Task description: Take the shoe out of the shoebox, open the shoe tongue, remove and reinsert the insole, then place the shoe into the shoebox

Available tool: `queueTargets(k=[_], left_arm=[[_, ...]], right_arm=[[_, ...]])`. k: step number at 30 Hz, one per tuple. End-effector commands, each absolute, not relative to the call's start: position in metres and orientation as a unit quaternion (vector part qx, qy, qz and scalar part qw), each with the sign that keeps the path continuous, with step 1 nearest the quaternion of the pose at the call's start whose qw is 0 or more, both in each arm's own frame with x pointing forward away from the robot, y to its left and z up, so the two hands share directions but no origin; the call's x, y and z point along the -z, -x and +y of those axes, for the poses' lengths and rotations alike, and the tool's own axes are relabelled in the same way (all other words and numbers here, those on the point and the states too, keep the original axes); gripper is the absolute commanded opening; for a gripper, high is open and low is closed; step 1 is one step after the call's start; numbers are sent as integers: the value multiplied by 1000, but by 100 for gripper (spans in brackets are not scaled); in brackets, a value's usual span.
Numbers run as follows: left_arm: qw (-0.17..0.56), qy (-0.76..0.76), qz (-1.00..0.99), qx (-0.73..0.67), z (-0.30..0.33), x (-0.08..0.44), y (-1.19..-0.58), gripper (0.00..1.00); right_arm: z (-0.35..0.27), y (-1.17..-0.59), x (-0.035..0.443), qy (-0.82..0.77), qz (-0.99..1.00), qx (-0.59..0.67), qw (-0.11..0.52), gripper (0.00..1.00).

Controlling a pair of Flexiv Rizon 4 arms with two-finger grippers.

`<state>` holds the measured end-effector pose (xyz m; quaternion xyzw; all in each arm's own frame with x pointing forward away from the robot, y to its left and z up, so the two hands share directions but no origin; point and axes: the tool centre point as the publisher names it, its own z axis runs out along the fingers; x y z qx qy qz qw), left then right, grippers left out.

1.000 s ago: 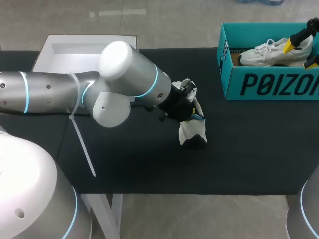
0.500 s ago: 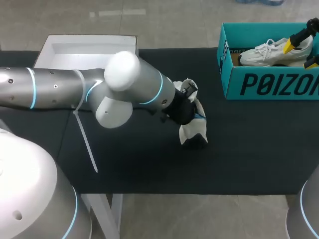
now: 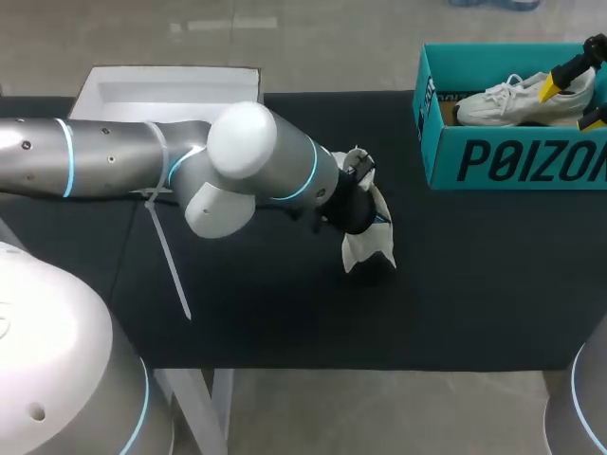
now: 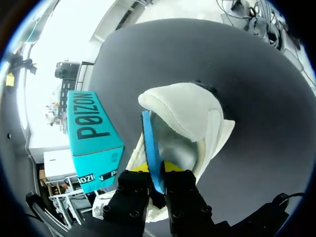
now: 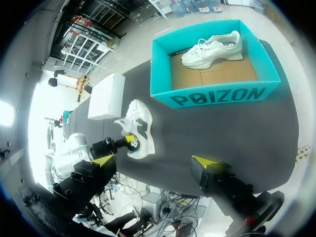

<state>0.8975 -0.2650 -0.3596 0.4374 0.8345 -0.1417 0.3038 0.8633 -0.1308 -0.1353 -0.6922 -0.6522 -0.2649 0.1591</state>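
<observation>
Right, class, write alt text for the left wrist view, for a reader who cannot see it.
The left gripper pinches a blue insole, seen edge-on, at the opening of a white shoe on the black table. A teal shoebox stands on the table beside the shoe.

Two shoes (image 3: 512,98) (image 3: 368,248) (one boxed), one teal shoebox (image 3: 512,161), one lid (image 3: 161,90), seemingly one insole (image 4: 151,145).

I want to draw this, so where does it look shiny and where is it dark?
Head view: light gleams on the left arm's white joint, and shadows hardly show on the black table. Left wrist view: the white shoe is bright outside and shaded grey inside, beside the blue insole. Right wrist view: the white box lid glares almost blank.
</observation>
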Motion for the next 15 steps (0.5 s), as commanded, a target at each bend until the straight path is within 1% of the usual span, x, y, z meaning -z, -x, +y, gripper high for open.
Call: queueTargets(k=[1,4,5,6,8,9,15], left_arm=[[293,-451,827,163,-254,350,-886,35],[290,-454,825,172,-253,348,-880,32],[289,-455,824,174,-252,347,-878,29],[289,-456,823,175,-252,346,-877,16],[290,-459,820,180,-252,345,-875,2],[290,-459,820,180,-252,345,-875,0],[285,-464,821,174,-256,352,-878,0]], right_arm=[[-131,-864,136,692,-652,264,159,100],[-131,-864,136,692,-652,264,159,100],[-131,-864,136,692,-652,264,159,100],[-131,-864,136,692,-652,264,159,100],[-131,-864,136,692,-652,264,159,100],[-131,-864,136,692,-652,264,159,100],[-131,-864,136,692,-652,264,159,100]])
